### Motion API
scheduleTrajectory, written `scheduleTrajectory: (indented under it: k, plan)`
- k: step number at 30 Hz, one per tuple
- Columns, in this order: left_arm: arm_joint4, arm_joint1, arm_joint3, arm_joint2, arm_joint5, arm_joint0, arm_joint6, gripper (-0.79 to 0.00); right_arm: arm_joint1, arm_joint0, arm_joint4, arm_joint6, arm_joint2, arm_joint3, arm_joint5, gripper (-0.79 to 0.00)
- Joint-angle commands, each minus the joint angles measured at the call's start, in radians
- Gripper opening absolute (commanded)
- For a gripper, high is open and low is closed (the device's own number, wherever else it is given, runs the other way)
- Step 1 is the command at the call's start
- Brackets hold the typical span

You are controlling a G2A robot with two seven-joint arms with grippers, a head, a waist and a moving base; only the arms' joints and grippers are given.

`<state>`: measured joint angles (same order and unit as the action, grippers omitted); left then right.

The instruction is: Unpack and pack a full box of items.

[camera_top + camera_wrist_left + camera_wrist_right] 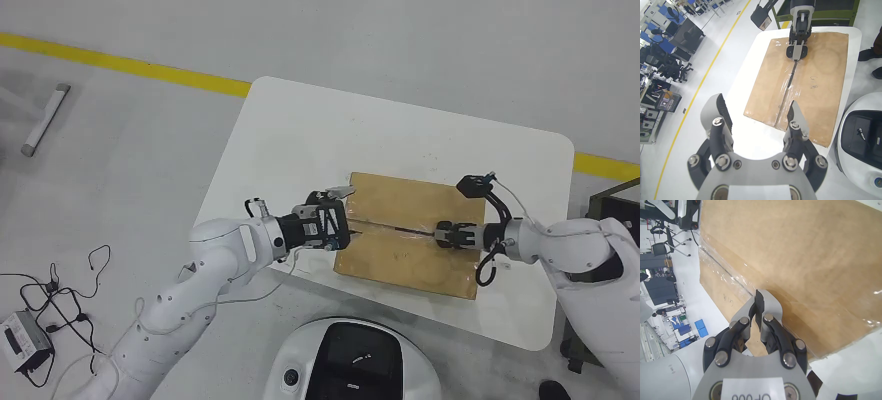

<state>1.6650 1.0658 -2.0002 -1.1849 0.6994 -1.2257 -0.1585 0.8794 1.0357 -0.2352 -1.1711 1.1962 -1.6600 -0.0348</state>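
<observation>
There is one desk (300,130), and on it one cardboard box (410,235). The box top has two flaps (768,75), which meet at one seam (793,70) under one strip of clear tape (789,89). There are two grippers at the box, the left gripper (757,100) and the right gripper (758,294). On the floor (120,200) there is one yellow line (120,63), one grey tube (45,120) and one small grey device (20,340).

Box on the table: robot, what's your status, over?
Left gripper open at one end of the box. Right gripper shut, tip on the seam. Clear tape holds it closed.
</observation>
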Motion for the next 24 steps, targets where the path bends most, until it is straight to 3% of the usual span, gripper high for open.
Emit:
scheduleTrajectory:
  k: [1,11,17,24]
  plan:
    - [0.0,0.0,-0.001,-0.001,0.0,-0.001,0.0,-0.785,0.0,-0.004,0.003,0.0,-0.001,-0.002,0.002,-0.785]
    - [0.01,0.001,0.021,0.009,-0.02,-0.001,0.006,-0.785,-0.001,-0.005,-0.003,-0.004,-0.003,0.0,0.003,-0.785]
    - [0.009,0.021,0.088,0.113,-0.042,0.06,-0.001,-0.785,-0.002,-0.003,-0.005,-0.004,-0.001,0.002,0.005,-0.785]
    - [0.028,0.057,0.23,0.248,-0.092,0.163,-0.052,-0.785,-0.003,0.0,-0.001,-0.004,0.003,-0.004,0.008,-0.785]
